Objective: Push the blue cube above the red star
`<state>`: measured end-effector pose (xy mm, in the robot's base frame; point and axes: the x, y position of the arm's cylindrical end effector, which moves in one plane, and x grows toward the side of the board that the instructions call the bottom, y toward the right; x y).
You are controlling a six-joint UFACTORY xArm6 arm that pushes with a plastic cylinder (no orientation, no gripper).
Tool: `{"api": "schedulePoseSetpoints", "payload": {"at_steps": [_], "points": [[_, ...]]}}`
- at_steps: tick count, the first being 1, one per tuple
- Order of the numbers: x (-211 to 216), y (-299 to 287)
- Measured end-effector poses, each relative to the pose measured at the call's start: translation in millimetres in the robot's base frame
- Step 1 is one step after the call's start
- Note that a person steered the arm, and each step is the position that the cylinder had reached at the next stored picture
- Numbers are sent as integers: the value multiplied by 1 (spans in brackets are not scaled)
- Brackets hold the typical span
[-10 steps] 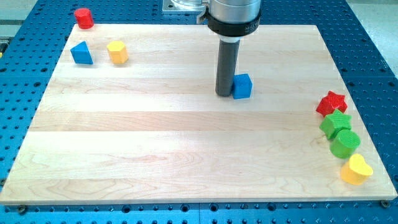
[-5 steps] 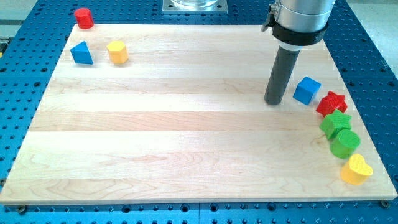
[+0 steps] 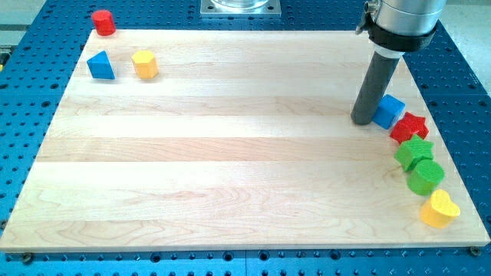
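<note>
Our tip point(image 3: 362, 121) sits at the view's right side of the board point(image 3: 230, 153), pressed against the left face of the blue cube point(image 3: 389, 111). We carry no fingers, only the bare rod, so there is nothing to spread or pinch. The blue cube lies near the board's right edge, touching or just about touching the red star point(image 3: 410, 126), and sits up and to the left of it rather than straight above. Below the red star a line of blocks runs down the right edge: a green star point(image 3: 414, 152) touching the red one, then a green cylinder point(image 3: 426, 176), then a yellow heart point(image 3: 439, 208) near the board's lower right corner. Far off in the view's upper left, well apart from our tip, stand a blue triangle point(image 3: 100, 65) and a yellow block point(image 3: 144, 64) side by side; we cannot make out the yellow block's exact shape. A red cylinder point(image 3: 103, 21) stands at the board's top left corner, just above those two.
</note>
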<state>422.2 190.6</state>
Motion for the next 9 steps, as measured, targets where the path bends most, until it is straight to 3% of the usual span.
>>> {"api": "schedulePoseSetpoints", "payload": {"at_steps": [2, 6, 7, 8, 9], "points": [[-2, 14], [-47, 40], [-47, 88], [-19, 153], [-15, 133]]}}
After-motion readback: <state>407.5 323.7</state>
